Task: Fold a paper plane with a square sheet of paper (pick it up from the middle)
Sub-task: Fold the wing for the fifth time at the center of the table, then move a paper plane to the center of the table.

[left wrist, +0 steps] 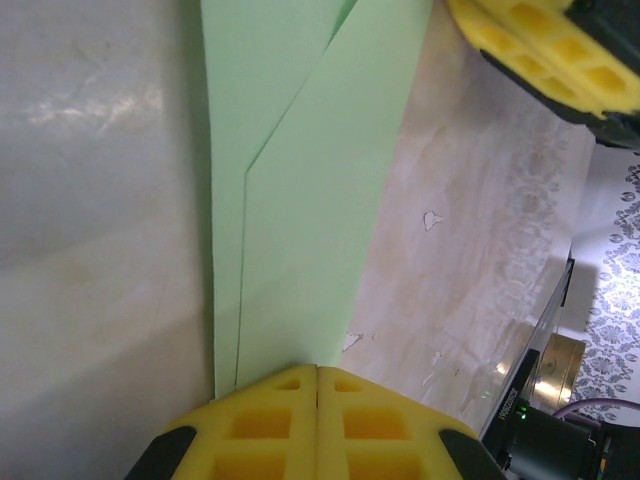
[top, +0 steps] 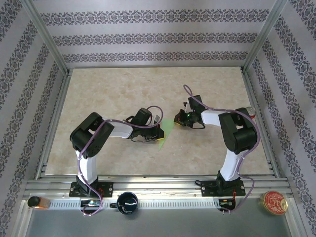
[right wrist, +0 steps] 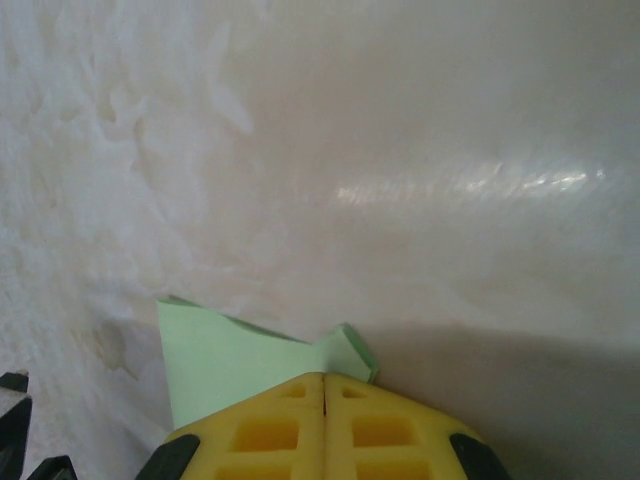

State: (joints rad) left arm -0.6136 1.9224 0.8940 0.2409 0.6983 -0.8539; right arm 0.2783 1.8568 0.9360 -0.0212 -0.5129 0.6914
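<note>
Patterned wallpaper closed in a pale marbled surface [top: 123, 94], and the left arm [top: 94, 136] and right arm [top: 237, 131] both reached toward its middle. Between them was the light-green sheet of paper [top: 166, 129], folded into a narrow, pointed shape, with a diagonal fold edge showing across its upper face in the left wrist view. The left jaws were shut, their yellow pads [left wrist: 260, 425] pressed together on the near end of the sheet. From there the sheet ran away from them toward the right arm's yellow pads [left wrist: 530, 50]. The right jaws were likewise closed tight, the two pads meeting on a small bent corner of the green paper in the right wrist view. Whether the sheet rested flat on the surface or hung slightly off it could not be told. On the near rail, well apart from the paper, sat a dark round cup [top: 127, 202] and a red round tin [top: 274, 202].
</note>
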